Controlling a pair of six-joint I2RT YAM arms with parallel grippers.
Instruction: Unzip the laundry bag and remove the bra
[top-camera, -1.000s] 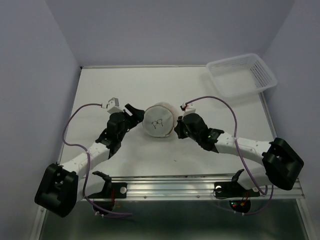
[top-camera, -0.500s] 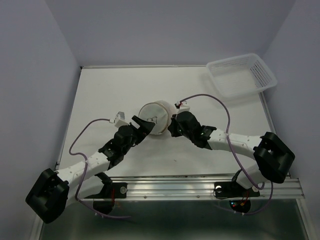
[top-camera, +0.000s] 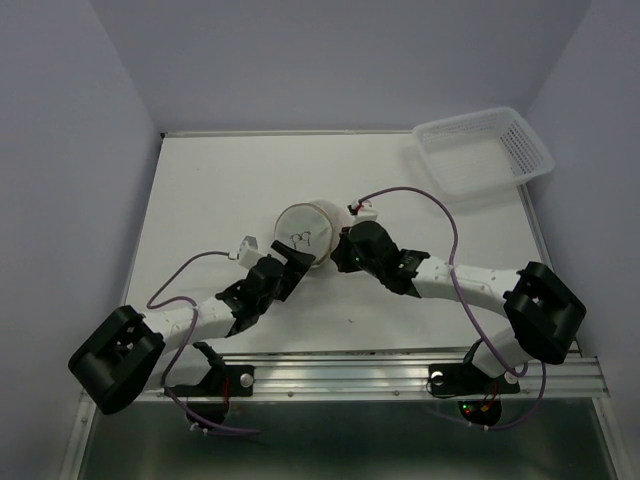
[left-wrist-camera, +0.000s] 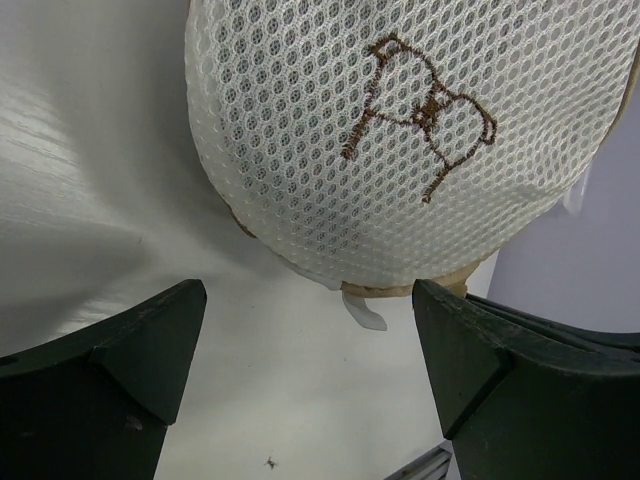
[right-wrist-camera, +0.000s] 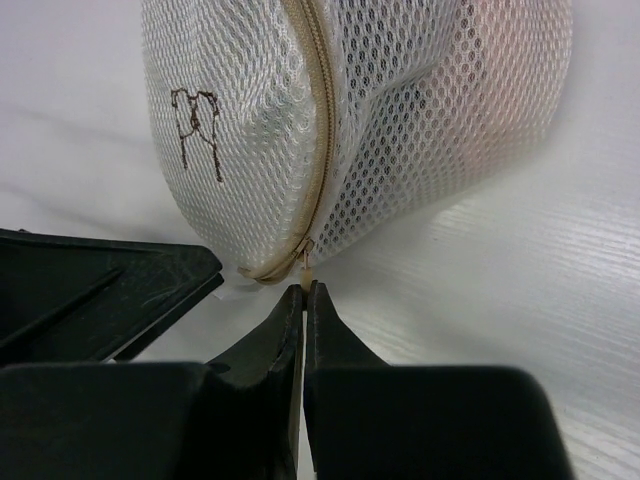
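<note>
While the laundry bag (top-camera: 305, 232) lies on its side near the middle of the white table (top-camera: 220, 190), both arms reach in to it from the near edge, one on each flank. Its round mesh face, stitched with a small brown bra outline (left-wrist-camera: 420, 110), is turned toward the left gripper (top-camera: 295, 258), whose two dark fingers (left-wrist-camera: 130, 350) stand spread wide apart and hold nothing. From the left wrist view the bag's lower edge sits just beyond the gap between them, clear of both fingers. A small white tag (left-wrist-camera: 362, 312) pokes out from under the bag's tan rim there. The right gripper (top-camera: 343, 252) is at the bag's opposite side, its jaws pressed flat together. In the right wrist view their tips meet at the bottom end of the tan zipper (right-wrist-camera: 322, 130), and the little zipper pull (right-wrist-camera: 305, 263) runs down into the seam between them, so it looks pinched. The zipper is closed along the whole stretch that shows, curving up over the dome of translucent white mesh. A pale shape shows faintly through the mesh on the right, too blurred to name. A white plastic basket (top-camera: 485, 150) sits at the table's far right corner, well apart from the bag.
</note>
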